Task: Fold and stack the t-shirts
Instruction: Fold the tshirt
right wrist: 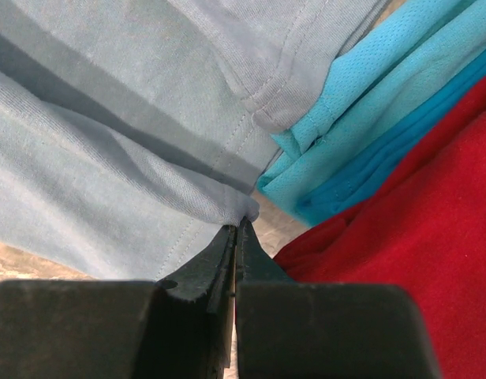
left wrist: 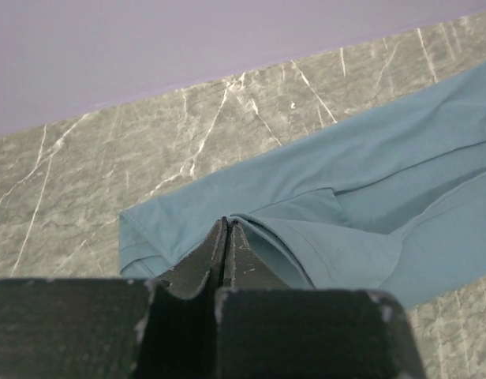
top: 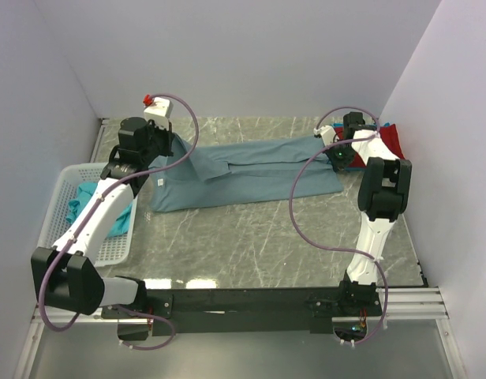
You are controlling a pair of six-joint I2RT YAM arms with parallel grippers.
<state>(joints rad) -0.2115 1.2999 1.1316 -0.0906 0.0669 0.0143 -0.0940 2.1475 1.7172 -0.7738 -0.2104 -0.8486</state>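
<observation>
Basket (top: 60,183) first, white and slatted, at the far left of the bench (top: 251,237), with a crumpled teal t-shirt (top: 85,196) lying in it. Next over, the left end effector (left wrist: 226,223) is clamped tight, jaws together on a pinched fold at the left end of the blue-grey t-shirt (top: 251,170), that corner raised off the marble. The shirt itself stretches long and narrow across the middle of the bench, sides folded in, a crease running along its length. At its right end, the right end effector (right wrist: 239,227) is closed down too, nipping a small pucker of the same blue-grey fabric between its tips. Just beside that grip, folded teal t-shirts (right wrist: 361,134) lie touching a red t-shirt (right wrist: 416,260), near the right wall (top: 448,118)
</observation>
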